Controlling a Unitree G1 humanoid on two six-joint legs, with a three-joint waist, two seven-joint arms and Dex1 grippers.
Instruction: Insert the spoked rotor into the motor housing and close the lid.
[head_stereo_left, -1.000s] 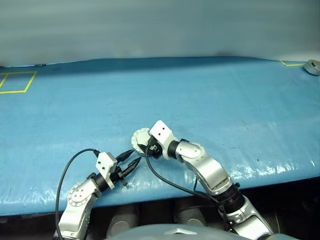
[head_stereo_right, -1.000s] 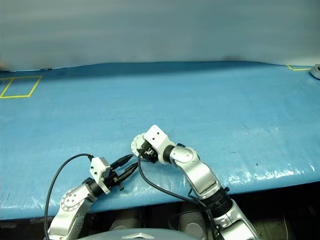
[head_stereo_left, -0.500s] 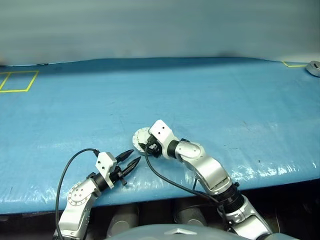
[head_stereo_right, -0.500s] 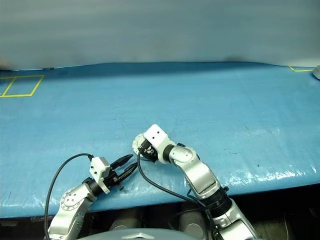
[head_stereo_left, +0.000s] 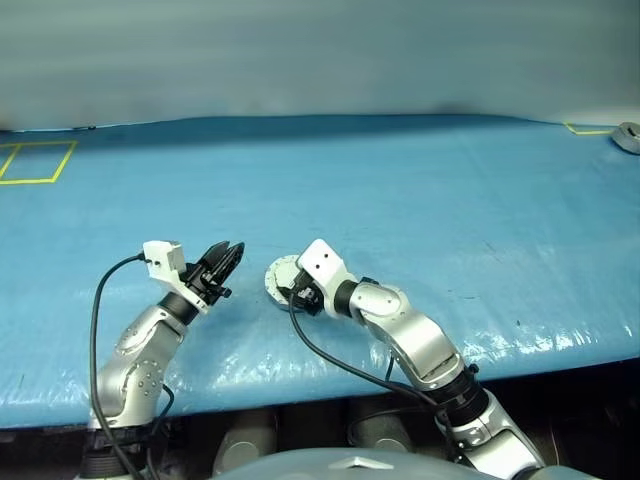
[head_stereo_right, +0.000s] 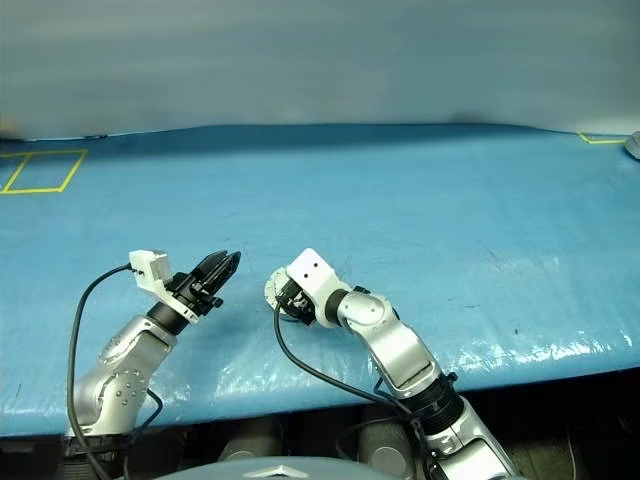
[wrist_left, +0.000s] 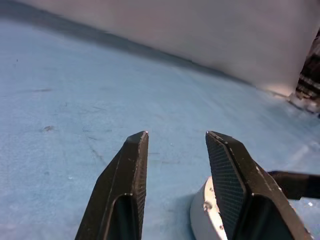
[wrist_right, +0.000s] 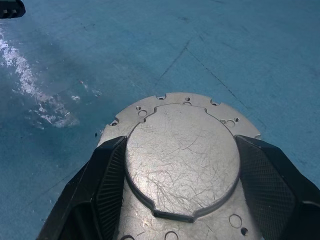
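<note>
A blue sheet-covered table is seen across the head views, with yellow tape outlines at its far corners: one at 10 o'clock, another at 2 o'clock. A small grey object is seen at the far right edge; what it is cannot be told.

The right arm is extended from 5 o'clock toward the middle of the near table area. The right gripper is seen pinching the motor housing: one black finger is pressed on each side of the round raised part, and the assembly is held just over or on the sheet, which of the two cannot be told. In the right wrist view the plain scratched grey face of the lid is shown closed on top, with a flanged plate with small holes around it. The inside is hidden, so the spoked rotor cannot be located.

The left arm is raised from 7 o'clock. The left gripper is held at 9 o'clock of the housing, near it but apart, pointed past its far side. Its fingers are spread with a clear gap and nothing is held between them. In the left wrist view the housing rim is seen just beside the tip of one finger.

A black cable is looped under the right wrist, and another is arched beside the left forearm.
</note>
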